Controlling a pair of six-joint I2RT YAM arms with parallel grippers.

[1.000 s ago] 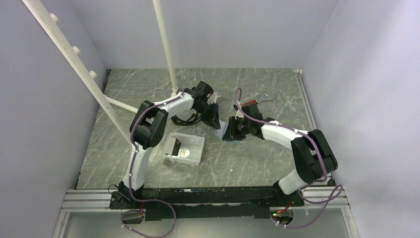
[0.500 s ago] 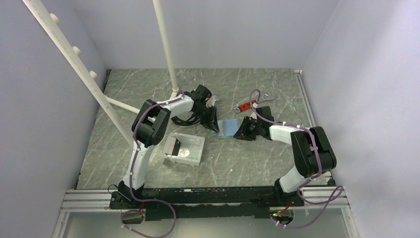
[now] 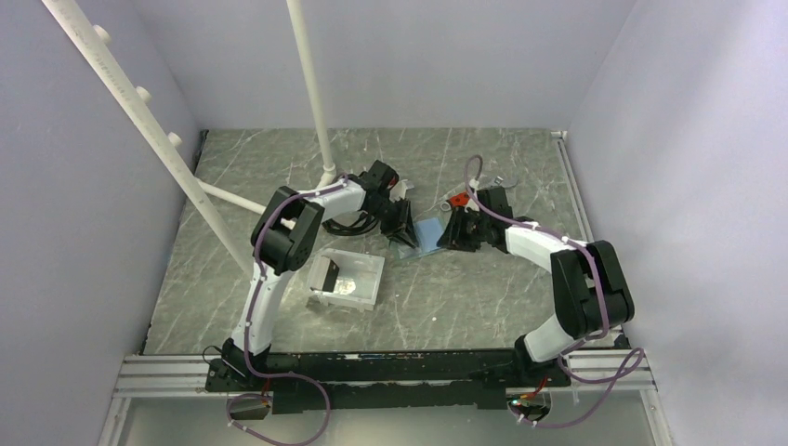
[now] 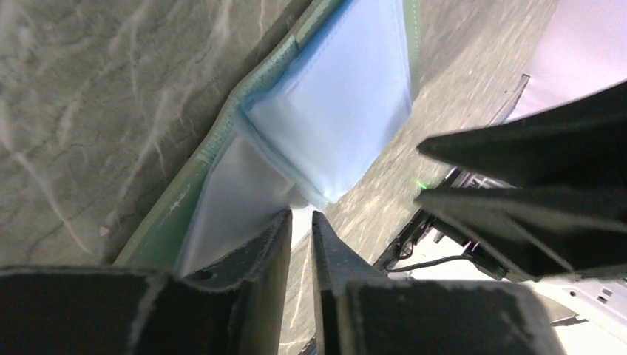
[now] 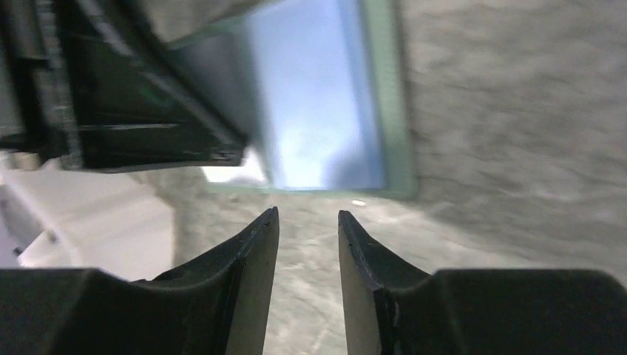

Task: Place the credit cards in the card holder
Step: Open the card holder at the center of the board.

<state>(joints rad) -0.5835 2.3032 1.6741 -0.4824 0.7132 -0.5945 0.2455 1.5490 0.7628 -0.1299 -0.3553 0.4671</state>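
The holder [image 3: 426,232] lies open on the table [image 3: 260,167] at the middle of the top view, blue pockets up, between the two grippers. The left gripper [image 3: 405,233] comes at it from the left. In the left wrist view its fingers [image 4: 259,259] are almost pressed together at the bottom centre, and they are opening at the edge of a pale pocket leaf of the holder, not pinching it. From there the green cover runs away to the upper middle of that frame.

The right gripper [image 3: 445,238] sits just right of the holder. In its own view its fingers [image 5: 251,259] are spread, with only bare table between them. Their tips are just short of the holder's green edge, which crosses the upper half of the frame, and they do not touch it.

Below and left of the holder, well apart from it, stands a white tray [image 3: 379,279]. A dark card [image 3: 325,273] is at its left end. A red wrench [image 3: 456,198] shows just above the right arm, mostly hidden by it.
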